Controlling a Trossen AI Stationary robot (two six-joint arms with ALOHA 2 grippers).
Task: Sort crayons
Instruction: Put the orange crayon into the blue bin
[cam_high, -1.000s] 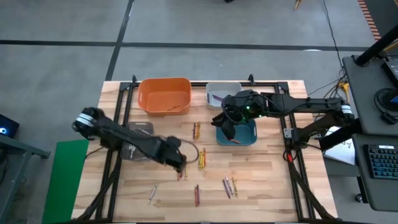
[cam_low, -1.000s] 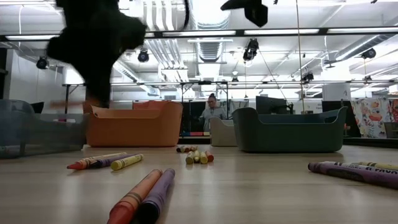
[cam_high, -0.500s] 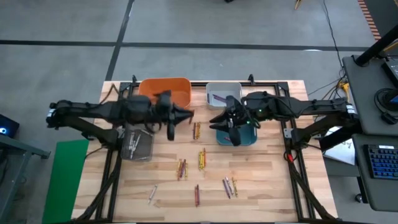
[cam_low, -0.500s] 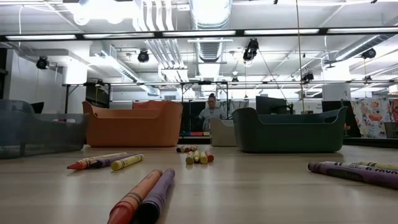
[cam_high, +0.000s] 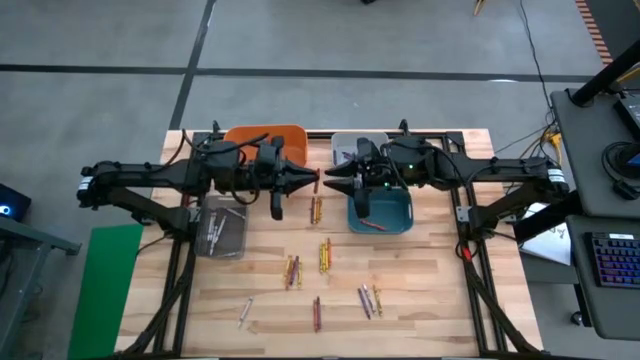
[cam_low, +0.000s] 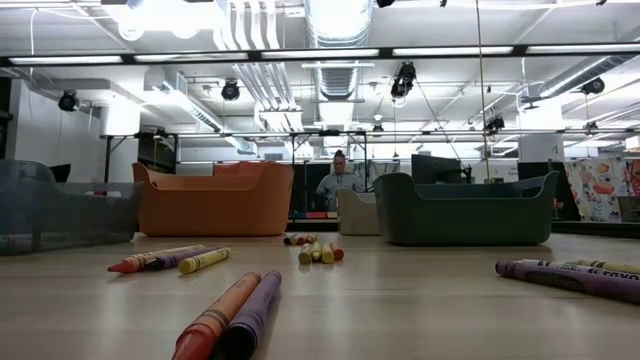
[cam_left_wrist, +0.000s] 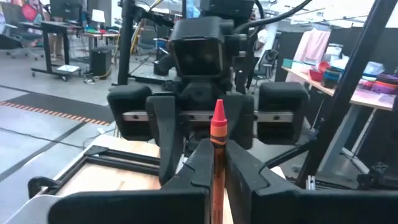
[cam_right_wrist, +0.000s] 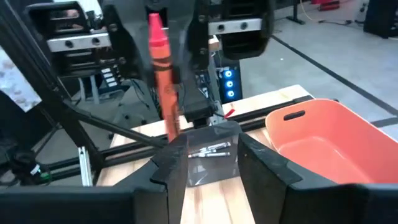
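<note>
The left gripper (cam_high: 303, 181) hangs above the tabletop's far half, just beside the orange bin (cam_high: 262, 152), with its fingers closed tight on a red crayon (cam_left_wrist: 217, 134) that stands up between the tips. Facing it, tip to tip, the right gripper (cam_high: 335, 183) has its fingers partly open and holds nothing; it sits between the grey bin (cam_high: 352, 150) and the teal bin (cam_high: 382, 212). The two tools appear set for a handover (the red crayon shows directly ahead of the right fingers in the right wrist view).

Hazards from this state:

1. Early release. If the left fingers part before the right fingers close, the crayon falls to the tabletop or into the wrong bin.
2. Misalignment. Much of the crayon's length is exposed, but an off-centre closure may pinch its tip and flick it away.
3. Collision. The fingertips are near each other; further approach risks contact.

Loose crayons (cam_high: 323, 254) lie toward the tabletop's near edge.
</note>
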